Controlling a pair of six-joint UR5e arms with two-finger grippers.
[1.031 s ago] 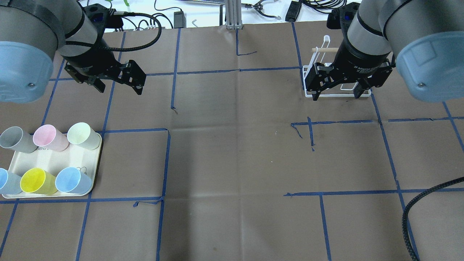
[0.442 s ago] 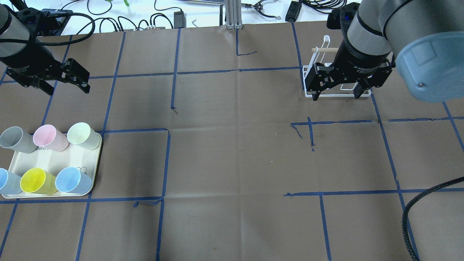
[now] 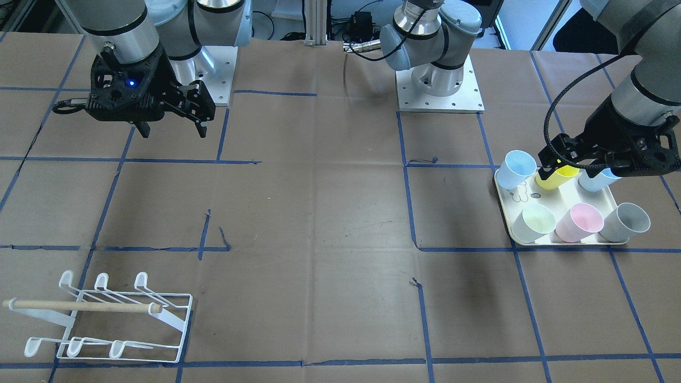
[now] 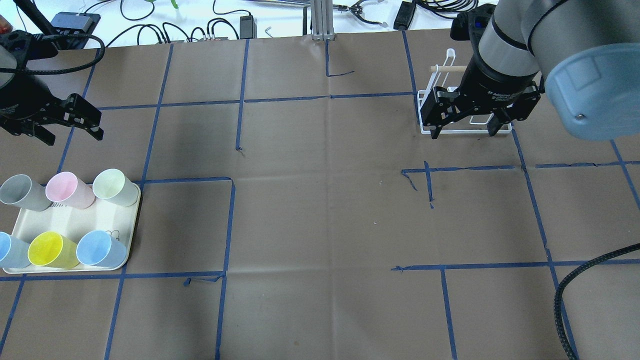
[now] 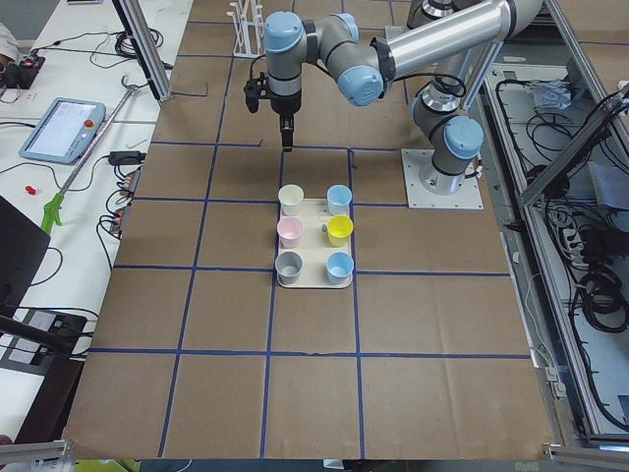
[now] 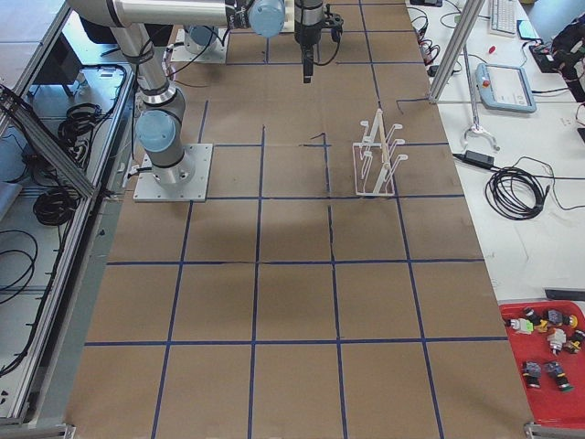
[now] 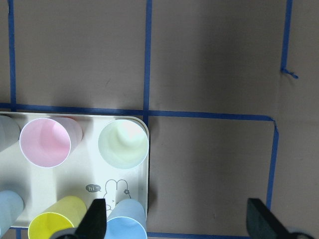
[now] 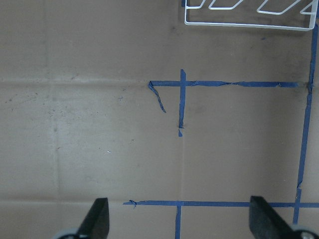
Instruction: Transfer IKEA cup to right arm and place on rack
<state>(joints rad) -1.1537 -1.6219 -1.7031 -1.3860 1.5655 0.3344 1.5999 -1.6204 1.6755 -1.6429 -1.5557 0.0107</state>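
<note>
Six plain tapered plastic cups stand upright, mouths open, in two rows of three on a cream tray (image 4: 75, 220) at the robot's left end of the brown papered surface (image 4: 320, 225). One row is grey (image 4: 20, 192), pink (image 4: 67, 190) and pale green (image 4: 112, 186). The other is light blue (image 4: 7, 250), yellow (image 4: 50, 249) and light blue (image 4: 100, 248).

The left hand (image 4: 72, 136) hovers above the tray area, its fingers spread wide and holding nothing; no cup is touched.

The right hand (image 4: 464, 132) hangs over the other end of the surface, also spread wide and empty. The rack (image 3: 169, 320), low white wire with looped prongs and a wooden dowel (image 3: 80, 306) across it, sits bare near the far edge.
</note>
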